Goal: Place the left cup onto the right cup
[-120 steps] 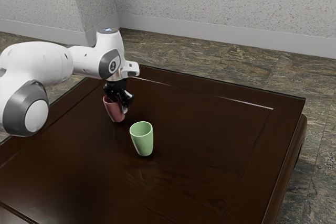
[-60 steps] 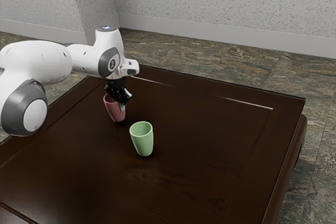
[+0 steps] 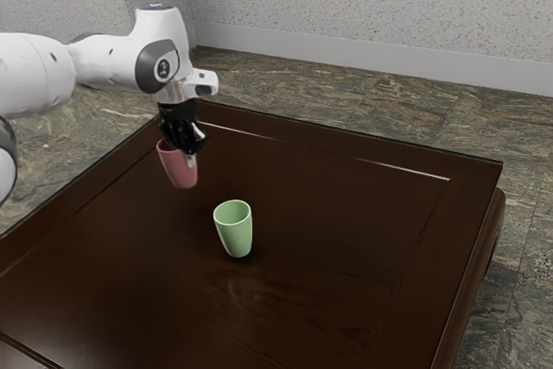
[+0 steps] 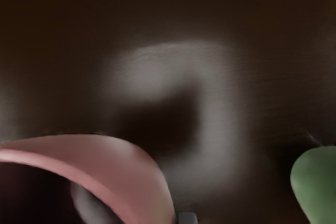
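I am gripping the pink cup [image 3: 177, 166] with the gripper [image 3: 185, 146], its black fingers drawn close together and pinching the cup's wall at the rim. The cup is hanging slightly tilted in the air over the dark wooden table [image 3: 363, 239], up and toward the exterior view's left of the green cup [image 3: 233, 227], which is standing upright on the tabletop, apart from it. In the wrist view the pink cup's rim is sitting just under my hand.

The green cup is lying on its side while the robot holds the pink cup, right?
No, the green cup stands upright on the table, as the exterior view shows. The gripper does hold the pink cup.
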